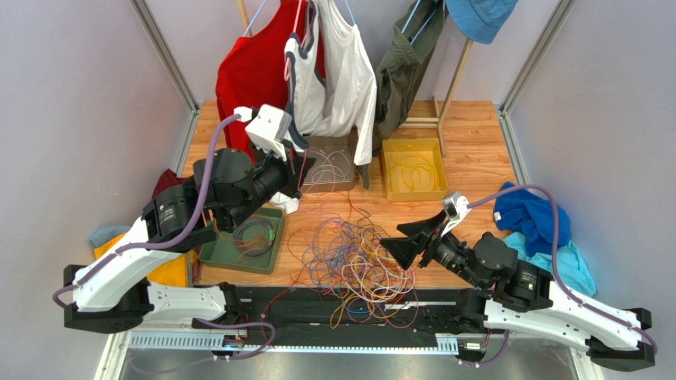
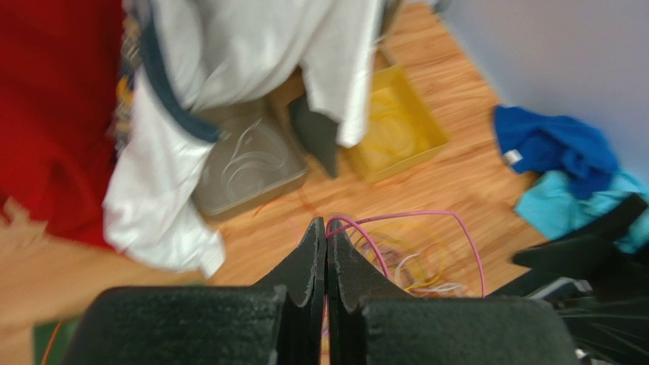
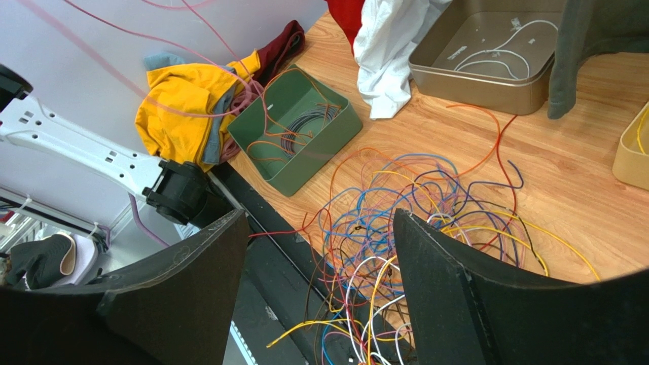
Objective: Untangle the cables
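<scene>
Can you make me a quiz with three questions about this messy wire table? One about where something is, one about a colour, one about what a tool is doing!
1. Which side of the cable pile is the green tray on? A) the left arm's B) the right arm's C) on top
2. What colour wire does the left tool pinch? A) green B) pink C) black
3. How is the right tool? A) shut on a wire B) holding a shirt C) open and empty

Answers: 1 A, it sits by the left arm. 2 B, the wire looping from the shut jaws is pink. 3 C, its jaws stand wide apart, gripping nothing.
</scene>
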Controlling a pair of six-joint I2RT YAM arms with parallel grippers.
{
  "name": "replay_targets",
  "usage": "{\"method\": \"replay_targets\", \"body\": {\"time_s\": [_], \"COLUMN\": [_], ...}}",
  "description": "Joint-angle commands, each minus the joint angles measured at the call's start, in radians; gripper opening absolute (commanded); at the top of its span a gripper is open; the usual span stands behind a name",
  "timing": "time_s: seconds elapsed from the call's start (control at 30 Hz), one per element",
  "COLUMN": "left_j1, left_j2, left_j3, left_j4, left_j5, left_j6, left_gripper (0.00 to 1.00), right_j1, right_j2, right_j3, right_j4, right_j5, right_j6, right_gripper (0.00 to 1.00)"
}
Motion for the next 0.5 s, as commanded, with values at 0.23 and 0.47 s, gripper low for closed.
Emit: {"method": "replay_targets", "body": {"time_s": [0.23,0.47], "left_j1": [0.296,0.355], "left_j2": [-0.231,-0.223], "left_j3": [-0.192,-0.121], "left_j4": [-0.169,-0.255], "left_j5": [-0.052,-0.118], "left_j6": [-0.153,-0.141], "left_gripper": [0.0,0.0], "right_j1": [0.002,0.002], "right_j2": [-0.074,-0.083], "right_j3": [-0.028,-0.036], "right_j4": [-0.003,0.0], "right_j5": [0.075,0.073], "right_j6": [0.019,0.02], "right_gripper": [0.72,0.72]}}
